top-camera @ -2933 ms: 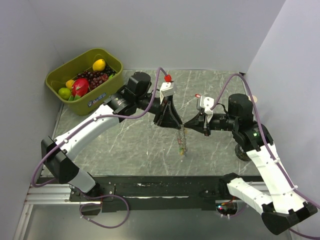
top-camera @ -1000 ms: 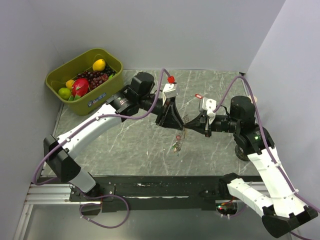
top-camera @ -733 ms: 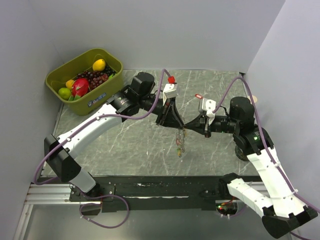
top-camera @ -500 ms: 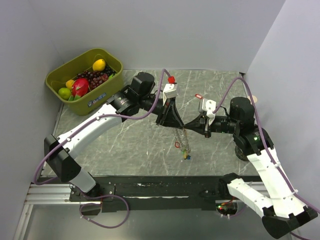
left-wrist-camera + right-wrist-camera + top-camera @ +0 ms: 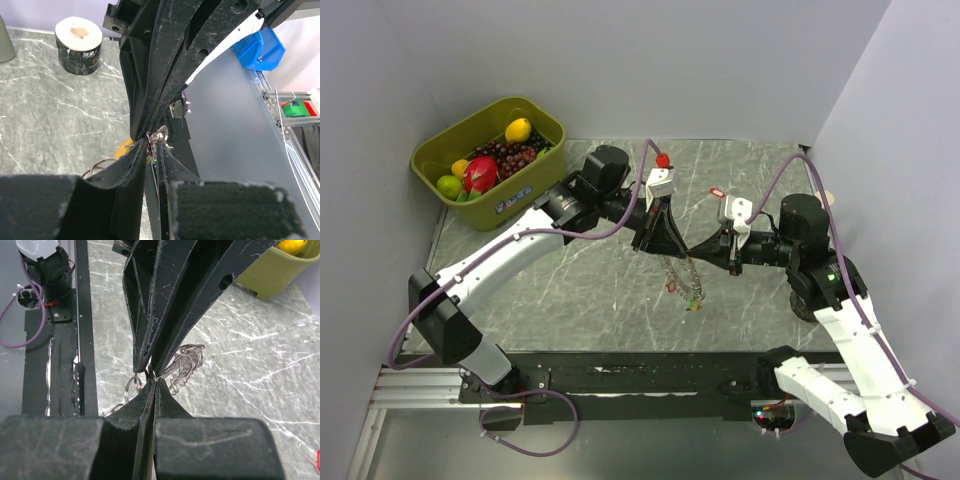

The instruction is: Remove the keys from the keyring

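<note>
Several keys (image 5: 692, 300): red, yellow and green tags bunched at the low end of the keyring, at 6 o'clock from the meeting fingertips, hanging over the marble table (image 5: 570, 290).
Keyring (image 5: 682, 272): silvery loops dangling from the spot where both grippers meet tip to tip.
Left gripper (image 5: 152, 150): fingers drawn to a thin slit, pinching a loop of the keyring.
Right gripper (image 5: 151, 382): fingers pressed together on the keyring, loops showing either side of the tip.
Roll (image 5: 78, 39): black wrapper with pale print, at 11 o'clock in the left wrist view; unreadable.
Bin (image 5: 542, 168): green, at the table's 10 o'clock; its sticker (image 5: 510, 200) is too small to read.
Change: a second ago the bunch hung toward 7 o'clock; now it fans toward 6 o'clock.
</note>
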Controlling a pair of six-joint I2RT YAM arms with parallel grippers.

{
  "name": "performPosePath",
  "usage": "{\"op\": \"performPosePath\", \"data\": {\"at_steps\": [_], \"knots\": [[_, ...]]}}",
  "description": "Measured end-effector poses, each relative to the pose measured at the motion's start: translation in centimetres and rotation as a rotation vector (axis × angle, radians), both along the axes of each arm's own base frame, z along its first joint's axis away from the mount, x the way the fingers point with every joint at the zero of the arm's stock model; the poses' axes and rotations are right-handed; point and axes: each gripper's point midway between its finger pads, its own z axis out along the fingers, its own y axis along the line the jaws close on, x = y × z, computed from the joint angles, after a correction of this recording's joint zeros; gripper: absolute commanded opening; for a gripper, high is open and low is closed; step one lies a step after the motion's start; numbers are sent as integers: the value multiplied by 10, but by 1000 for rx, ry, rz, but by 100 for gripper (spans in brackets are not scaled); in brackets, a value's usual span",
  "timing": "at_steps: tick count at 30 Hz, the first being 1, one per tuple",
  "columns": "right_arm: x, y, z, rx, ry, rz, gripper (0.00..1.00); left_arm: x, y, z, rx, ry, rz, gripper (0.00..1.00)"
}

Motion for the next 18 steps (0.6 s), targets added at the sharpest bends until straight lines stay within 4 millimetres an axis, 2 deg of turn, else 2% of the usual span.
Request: {"op": "performPosePath", "data": {"at_steps": [7,11,12,13,18], "knots": [[1,-2,1,9,17,-16,0,1,-1,-1,-4,-5,0,21],[2,-3,3,17,21,-25,0,2,-1,0,-16,-28,-3,15],[2,-3,3,19,23,-26,0,2,-2,0,-17,-33,-4,11],[2,-3,3,20,24,-25,0,2,-2,0,-18,-35,-4,1],[2,-3,4,23,30,-25,0,3,-2,1,-22,-43,-6,1]]}}
